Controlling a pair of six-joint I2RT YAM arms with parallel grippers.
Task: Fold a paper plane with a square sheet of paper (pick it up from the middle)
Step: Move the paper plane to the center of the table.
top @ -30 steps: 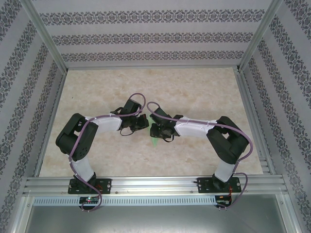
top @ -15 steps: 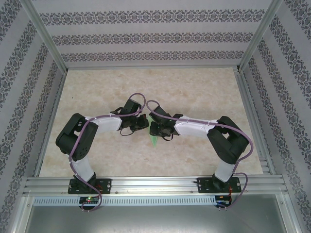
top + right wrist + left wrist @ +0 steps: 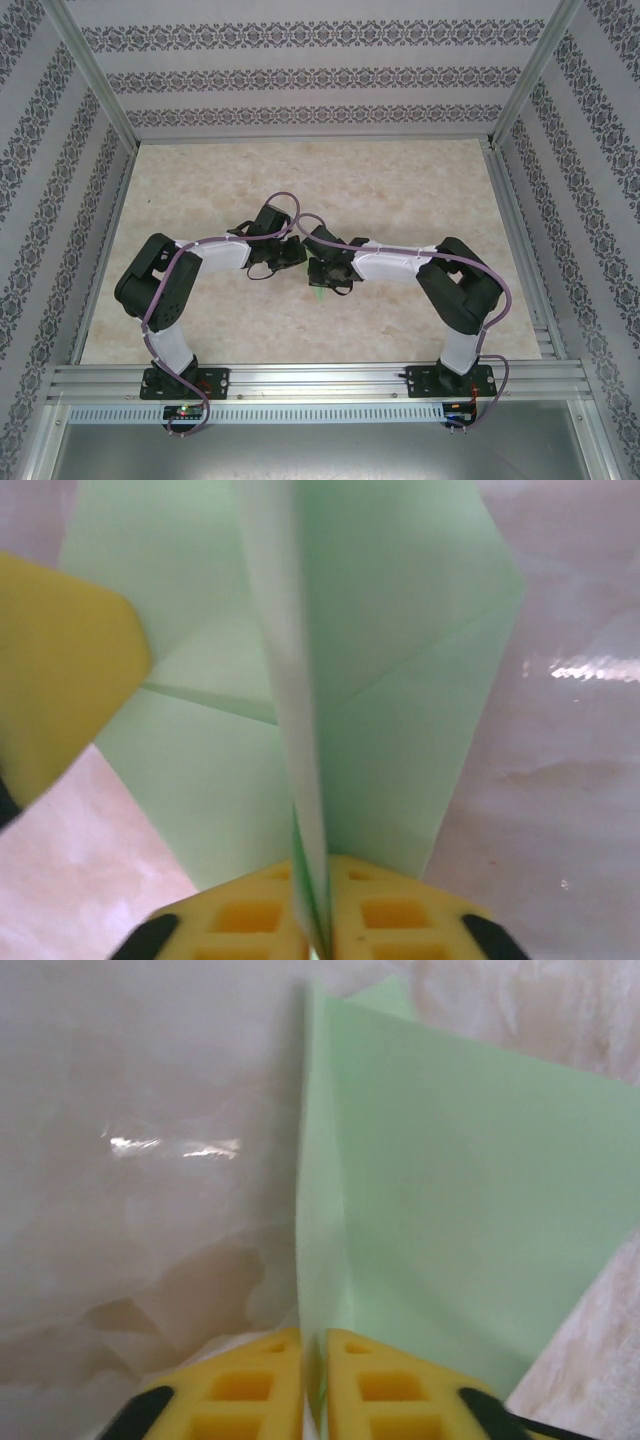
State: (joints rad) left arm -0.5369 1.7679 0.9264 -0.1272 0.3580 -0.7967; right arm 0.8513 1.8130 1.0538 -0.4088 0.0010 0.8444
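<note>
The square sheet of paper (image 3: 400,630), pale green, is folded with diagonal creases and a raised centre ridge, close to a paper plane in shape. My right gripper (image 3: 318,880) is shut on that ridge, wings spreading to both sides. My left gripper (image 3: 314,1345) has its yellow fingers pressed close together with an edge of the paper (image 3: 450,1190) between them. From above, both grippers meet at the table's middle, the left gripper (image 3: 298,252) facing the right gripper (image 3: 320,270), with a green tip of paper (image 3: 317,291) poking out below them. One yellow left finger (image 3: 60,670) shows beside the paper.
The marbled beige table (image 3: 400,180) has free room behind and to both sides of the arms. Aluminium frame posts and patterned walls (image 3: 300,75) close it in. A metal rail (image 3: 320,380) carries the arm bases at the near edge.
My right gripper has moved slightly down and closed its jaws onto the centre ridge. The left arm has stayed in place.
</note>
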